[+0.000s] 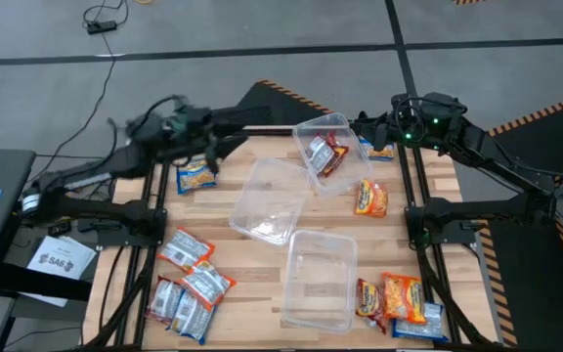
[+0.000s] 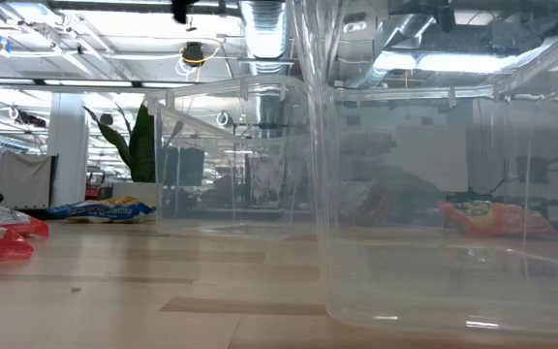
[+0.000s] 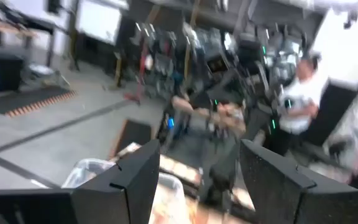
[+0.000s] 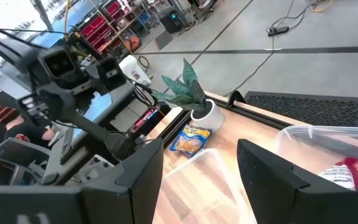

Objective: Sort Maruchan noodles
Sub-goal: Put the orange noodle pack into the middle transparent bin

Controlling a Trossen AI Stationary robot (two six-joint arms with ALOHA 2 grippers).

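On the table (image 1: 262,259), light, crinkly, slippery noodle packets (image 1: 192,284) are best pinched flat at a sealed edge; both the left gripper (image 3: 199,163) and right gripper (image 4: 199,163) are seen released, empty.

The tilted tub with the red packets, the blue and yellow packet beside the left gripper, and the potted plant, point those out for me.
Tilted tub (image 1: 332,125), high view, bare rim.
Blue-and-yellow packet (image 1: 196,176), high view, wrapper's middle.
Potted plant (image 4: 205,115), right wrist view, white pot.
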